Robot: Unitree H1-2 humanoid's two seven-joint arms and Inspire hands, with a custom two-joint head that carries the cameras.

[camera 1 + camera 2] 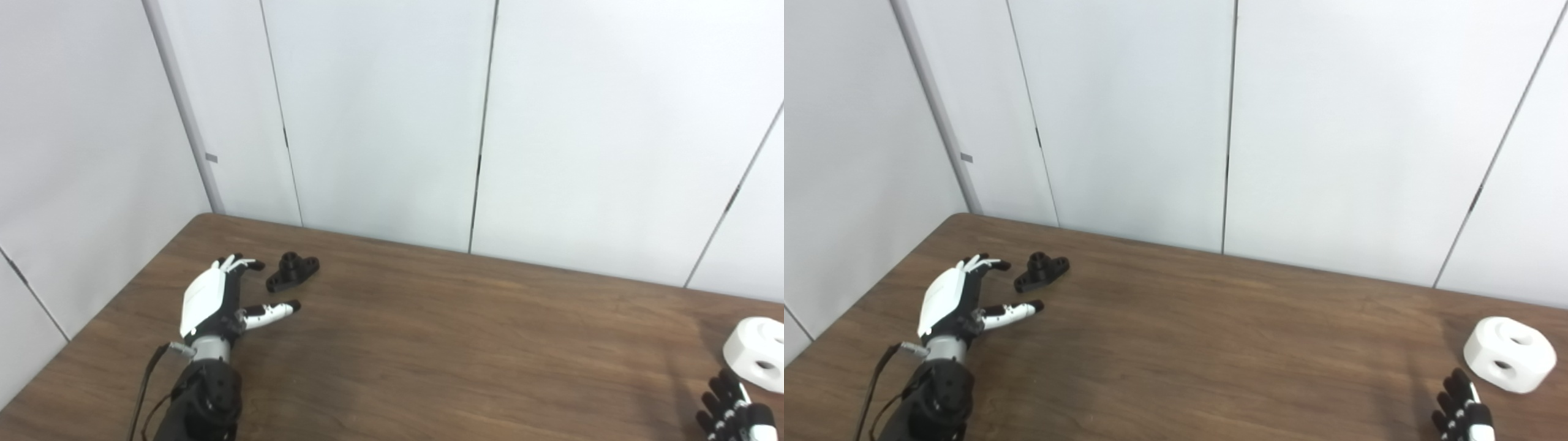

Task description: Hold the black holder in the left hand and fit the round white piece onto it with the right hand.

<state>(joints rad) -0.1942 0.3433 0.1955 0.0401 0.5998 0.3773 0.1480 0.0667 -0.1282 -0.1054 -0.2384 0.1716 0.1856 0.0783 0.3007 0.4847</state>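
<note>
Both hands sitting apart from their parts, nothing being held.
Left hand (211, 300) is resting low over the wooden table (1213, 343) at far left, fingers spread, thumb sticking out to the right, gripping nothing; black holder (293, 271) is lying on the table just beside its fingertips, not touching, long axis running diagonally from near-left to far-right, a short round boss standing up at its middle. Right hand (1462, 409) is showing only dark fingertips at the bottom right edge, slightly fanned, holding nothing visible. Round white piece (1510, 353) is sitting on the table near those fingertips, apart, holes facing up and toward the camera.
</note>
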